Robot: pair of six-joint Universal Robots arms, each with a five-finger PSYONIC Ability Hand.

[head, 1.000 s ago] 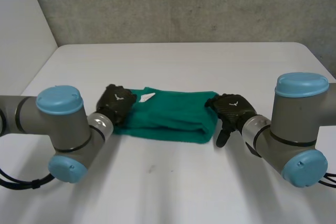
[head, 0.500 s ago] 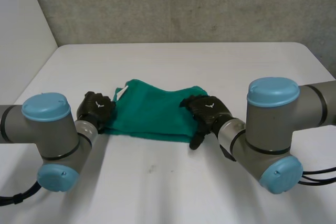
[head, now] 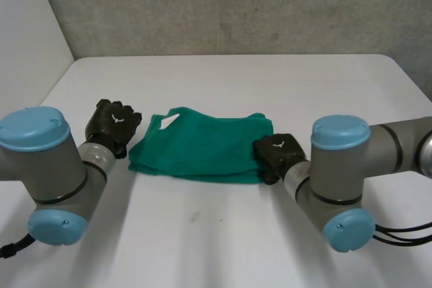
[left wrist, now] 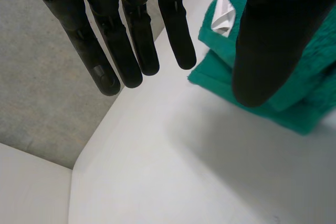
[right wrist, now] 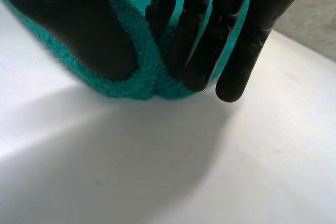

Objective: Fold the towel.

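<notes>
A green towel (head: 202, 148) lies folded in a flat band on the white table (head: 223, 234), with a white label (head: 169, 121) at its far left corner. My left hand (head: 113, 126) hovers just left of the towel, apart from it. In the left wrist view its fingers (left wrist: 131, 35) are straight and hold nothing, and the towel's corner (left wrist: 212, 72) lies beside the thumb. My right hand (head: 275, 153) is at the towel's right edge. In the right wrist view its thumb (right wrist: 84, 24) and fingers pinch the thick folded edge (right wrist: 142, 83).
A grey wall (head: 236, 5) runs behind the table's far edge. The table's left edge (head: 47, 96) lies a short way beyond my left hand. Bare table stretches in front of the towel and to the right of my right arm (head: 341, 166).
My left hand has let go of the towel's left edge, drawn away to the left and opened. My right hand has moved left with the towel and closed its fingers on the right edge.
</notes>
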